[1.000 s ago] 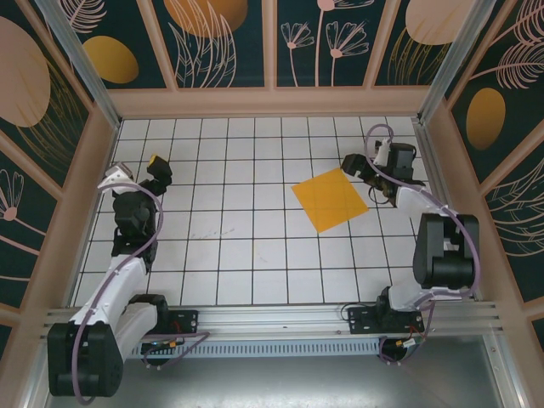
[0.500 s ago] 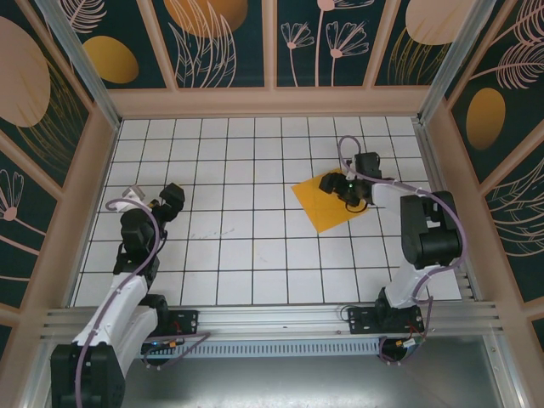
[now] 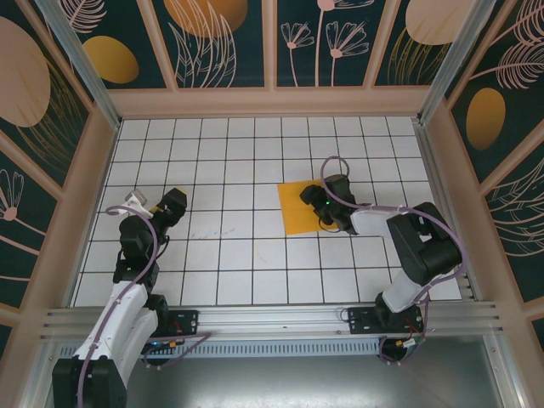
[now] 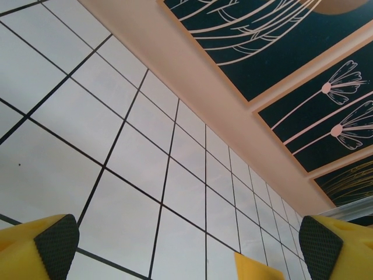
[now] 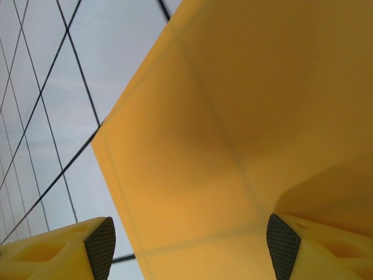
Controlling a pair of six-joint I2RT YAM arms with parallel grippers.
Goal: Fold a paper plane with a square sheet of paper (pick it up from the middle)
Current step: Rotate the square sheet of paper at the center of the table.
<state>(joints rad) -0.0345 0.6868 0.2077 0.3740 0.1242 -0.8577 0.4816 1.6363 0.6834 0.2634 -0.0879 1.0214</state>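
**DESK:** What does the frame show?

**FIELD:** From above, the right gripper [image 3: 323,206] bears down on the thin, orange-yellow square sheet of paper [image 3: 296,208]. The sheet lies flat on the white tiled table [image 3: 229,255], a little right of centre. The gripper sits over the sheet's right-hand half, close to its middle.

**DESK:** And the jaws?

**FIELD:** Parted. In the right wrist view, the yellow plastic fingers stand apart, and a stretch of paper shows between their black textured pads [image 5: 102,245]. Nothing is pinched yet, and I cannot tell whether the pads touch the paper. The left gripper [image 3: 172,202] hangs spread wide over bare tile well to the left, holding nothing.

**DESK:** How should the pick go?

**FIELD:** I read this as the opening pick-up, with the plane not begun. Paper this thin offers no edge to grab in the middle. The pads would need to press lightly and draw together, raising a small ridge to nip. With too much pressure, the sheet may skid on the tile or take a stray crumple that spoils later folds.

**DESK:** Any surface detail?

**FIELD:** The paper is matt and unmarked, with crisp corners. Faint straight lines across it are the tile's grid showing through. The tile looks smooth and hard, ruled with thin black grid lines.
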